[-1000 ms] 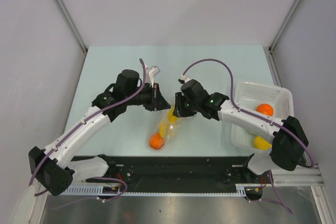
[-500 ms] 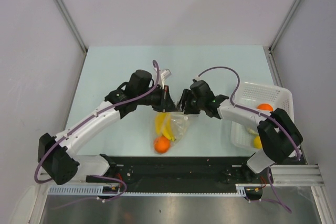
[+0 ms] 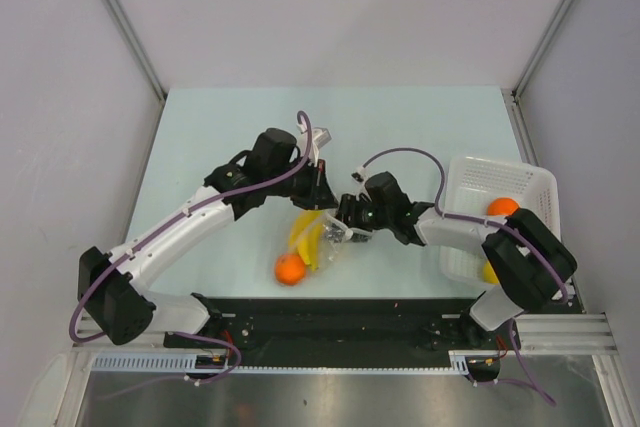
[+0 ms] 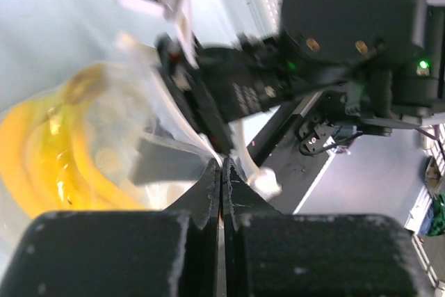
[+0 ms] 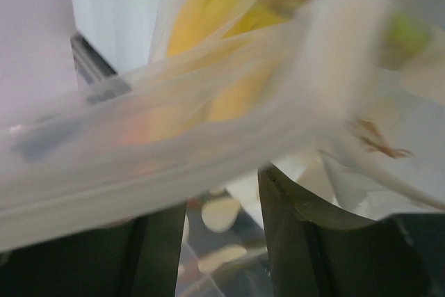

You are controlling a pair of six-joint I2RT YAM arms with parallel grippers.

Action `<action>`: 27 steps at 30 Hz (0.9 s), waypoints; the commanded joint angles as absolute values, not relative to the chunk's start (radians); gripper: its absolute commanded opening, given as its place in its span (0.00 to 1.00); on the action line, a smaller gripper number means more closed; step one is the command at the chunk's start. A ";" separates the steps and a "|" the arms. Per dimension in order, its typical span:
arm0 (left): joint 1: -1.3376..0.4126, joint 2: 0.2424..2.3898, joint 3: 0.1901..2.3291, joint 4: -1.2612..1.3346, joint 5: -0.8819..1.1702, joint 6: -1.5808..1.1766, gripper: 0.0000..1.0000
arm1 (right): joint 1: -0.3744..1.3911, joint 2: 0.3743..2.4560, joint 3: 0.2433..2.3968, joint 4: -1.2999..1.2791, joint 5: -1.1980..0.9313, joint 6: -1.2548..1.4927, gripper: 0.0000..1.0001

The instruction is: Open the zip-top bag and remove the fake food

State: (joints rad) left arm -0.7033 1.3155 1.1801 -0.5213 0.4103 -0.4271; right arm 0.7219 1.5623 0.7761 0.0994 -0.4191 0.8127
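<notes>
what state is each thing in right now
zip-top bag, one edge pinched, mouth unclear
left gripper, shut on the bag's edge
right gripper, open, bag film across it
banana bunch, inside the bag
orange, by the bag's near end
basket, upright, holding fruit

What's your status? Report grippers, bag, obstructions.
Left gripper shut on zip-top bag. Right gripper open at its edge. Banana bunch inside. No obstruction seen.

In the right wrist view the zip-top bag (image 5: 208, 144) is a blurred sheet across the whole picture. It covers the fingertips of the parted right hand (image 5: 221, 203), and the banana bunch (image 5: 215, 67) behind it is only a yellow smear. From above, the right arm hides most of the yellow fruit (image 3: 489, 273) in the basket (image 3: 470, 179).
</notes>
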 commanded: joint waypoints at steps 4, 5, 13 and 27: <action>-0.709 1.313 1.213 -0.476 0.405 -0.423 0.00 | 0.727 1.499 0.727 0.222 -0.601 0.742 0.54; -0.709 1.315 1.204 -0.468 0.425 -0.432 0.00 | 0.729 1.505 0.727 0.224 -0.595 0.744 0.54; -0.742 1.305 1.174 -0.442 0.468 -0.463 0.00 | 0.706 1.488 0.669 0.280 -0.306 0.899 0.60; -0.782 1.355 1.172 -0.422 0.416 -0.406 0.00 | 0.756 1.707 0.683 0.660 -0.705 0.948 0.68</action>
State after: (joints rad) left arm -0.7731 1.3605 1.1698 -0.4835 0.4076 -0.4320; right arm 0.7181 1.6756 0.6861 0.5030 -0.5655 0.9401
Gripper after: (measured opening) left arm 0.004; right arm 0.683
